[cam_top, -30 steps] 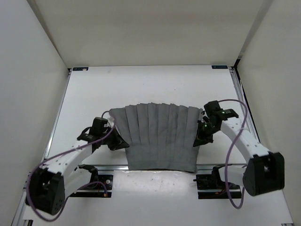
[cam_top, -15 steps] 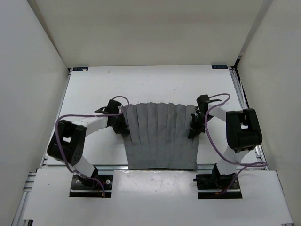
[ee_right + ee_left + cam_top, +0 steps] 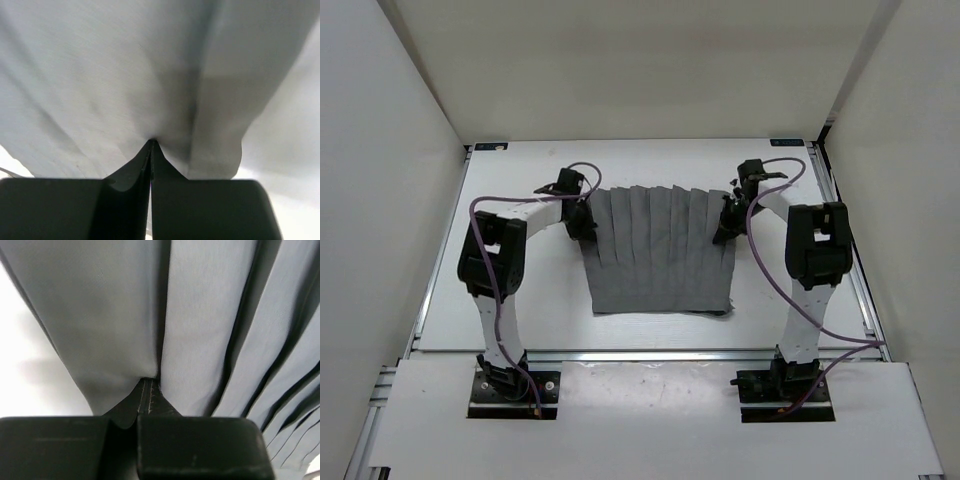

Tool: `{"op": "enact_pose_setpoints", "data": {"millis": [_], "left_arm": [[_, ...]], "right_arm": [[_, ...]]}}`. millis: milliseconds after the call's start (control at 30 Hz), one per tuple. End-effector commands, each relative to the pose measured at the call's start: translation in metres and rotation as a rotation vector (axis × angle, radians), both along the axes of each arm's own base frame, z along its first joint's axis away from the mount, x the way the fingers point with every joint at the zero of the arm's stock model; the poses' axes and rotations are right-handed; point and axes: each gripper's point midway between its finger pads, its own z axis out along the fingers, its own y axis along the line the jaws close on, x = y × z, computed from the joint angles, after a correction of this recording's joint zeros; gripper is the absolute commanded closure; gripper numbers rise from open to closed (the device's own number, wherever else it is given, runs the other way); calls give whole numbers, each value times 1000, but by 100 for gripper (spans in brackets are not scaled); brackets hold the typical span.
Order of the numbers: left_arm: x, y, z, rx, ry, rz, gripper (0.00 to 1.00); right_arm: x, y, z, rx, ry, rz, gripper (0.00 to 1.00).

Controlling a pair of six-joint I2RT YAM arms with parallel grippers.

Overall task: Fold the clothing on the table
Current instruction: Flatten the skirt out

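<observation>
Clothing (image 3: 658, 258) sides pinched: L claw (image 3: 583, 226), R claw (image 3: 724, 232).

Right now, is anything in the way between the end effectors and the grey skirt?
Nothing visible. The left end effector and right end effector are each shut on a side of the skirt.

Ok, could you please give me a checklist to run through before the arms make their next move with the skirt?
1. Left gripper shut on the pleated skirt's left side: ok.
2. Right gripper shut on the opposite side: ok.
3. Skirt lying wholly on the table, none overhanging: ok.
4. Pleats lying smooth between the two grips: ok.
5. Skirt's near right corner flat: cannot tell, it looks slightly curled.
</observation>
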Motion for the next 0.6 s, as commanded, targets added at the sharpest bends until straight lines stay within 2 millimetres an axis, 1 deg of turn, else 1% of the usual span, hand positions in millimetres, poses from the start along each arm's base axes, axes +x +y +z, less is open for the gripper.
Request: {"op": "enact_pose_setpoints", "data": {"millis": [0,33,67,100,133,167,200,233,267,300,333,367,400,433,467,500,533,567], "left_arm": [[37,3,21,-9,-62,-4,100],[42,-4,29,-42,-80,-24,100],[48,-6,45,-71,-126,-49,100],[50,-14,66,-119,-178,-77,100],[48,-17,86,-144,-226,-99,99],[44,-20,96,-141,-255,-127,94],[36,-21,118,-136,-310,-147,82],[25,-22,136,-127,-347,-157,66],[13,-21,131,-112,-346,-163,59],[0,-22,146,-120,-373,-166,50],[-19,-19,144,-118,-361,-173,49],[-36,-17,128,-111,-318,-164,48],[-56,-12,117,-100,-285,-142,48],[-71,-18,123,-107,-304,-163,48],[-90,-16,115,-98,-290,-148,47],[-105,-8,96,-73,-248,-136,46],[-118,-10,99,-79,-252,-146,44],[-130,-7,93,-87,-237,-146,43]], "right_arm": [[40,2,29,62,-143,15,100],[47,4,35,80,-183,30,100],[51,5,53,95,-247,42,100],[47,7,65,110,-280,66,99],[51,9,75,119,-320,75,98],[48,7,95,108,-371,86,95],[42,6,111,90,-411,109,87],[34,5,126,87,-441,118,78],[27,3,128,76,-433,114,73],[16,1,136,68,-445,125,64],[6,0,139,66,-452,130,60],[-3,-3,135,46,-432,136,59],[-14,-7,133,41,-416,128,57],[-26,-7,130,38,-402,131,56],[-37,-9,124,28,-372,132,55],[-49,-10,119,23,-351,126,55],[-65,-14,108,17,-310,120,54],[-73,-15,110,16,-307,106,53]]}}
